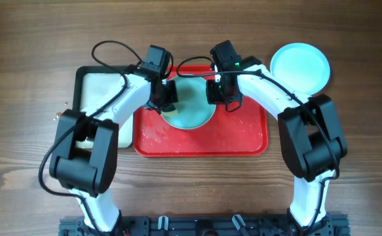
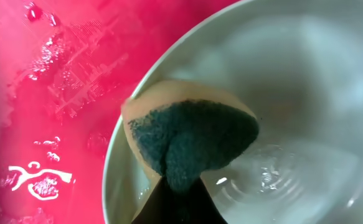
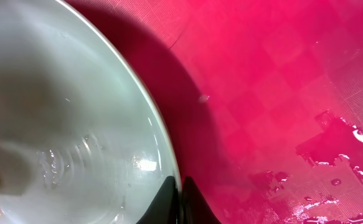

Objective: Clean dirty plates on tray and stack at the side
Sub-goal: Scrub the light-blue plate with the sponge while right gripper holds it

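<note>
Water droplets (image 2: 41, 183) lie on the floor of the red tray (image 1: 243, 141), which sits on the wooden desk (image 1: 348, 164). Farther in, a pale blue plate (image 1: 191, 117) rests in the tray's far half, wet inside. Left gripper (image 1: 165, 99), over the tray's far left part, is clamped on a tan-and-green sponge (image 2: 193, 134) pressed to the plate. Right gripper (image 1: 222, 95) pinches the plate's right rim. Black-rimmed tray (image 1: 80, 98) lies just beside the red tray's left side. Beyond the red tray's far right corner, apart from it, lies a second plate (image 1: 300, 65), also pale blue.
</note>
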### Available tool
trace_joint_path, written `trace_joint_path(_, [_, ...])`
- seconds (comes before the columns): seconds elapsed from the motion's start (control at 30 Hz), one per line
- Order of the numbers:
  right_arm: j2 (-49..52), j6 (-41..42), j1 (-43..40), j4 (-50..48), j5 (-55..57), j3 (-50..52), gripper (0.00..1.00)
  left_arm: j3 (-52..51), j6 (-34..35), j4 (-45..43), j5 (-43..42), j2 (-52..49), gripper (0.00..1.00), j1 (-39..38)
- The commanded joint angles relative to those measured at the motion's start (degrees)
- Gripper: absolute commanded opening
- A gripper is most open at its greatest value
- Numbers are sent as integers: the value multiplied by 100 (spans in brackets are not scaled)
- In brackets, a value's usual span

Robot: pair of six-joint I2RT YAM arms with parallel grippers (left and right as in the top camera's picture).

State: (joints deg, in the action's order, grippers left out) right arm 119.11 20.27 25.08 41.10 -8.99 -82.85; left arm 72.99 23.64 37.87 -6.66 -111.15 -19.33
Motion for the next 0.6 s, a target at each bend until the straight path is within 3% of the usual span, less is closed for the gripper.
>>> trace_joint_path(0.0, [-46,-79,46,-15,-90,-4,5,9,-94,-101,179,-328,4,48])
trace_joint_path(0.27, [-46,-229,46,-33,-234,-4,5,9,-90,-555,-785,-684,4,0])
trace_joint_path(0.57, [-46,-374,48,-35,-446,-4,4,9,-70,-688,-815,-684,4,-444])
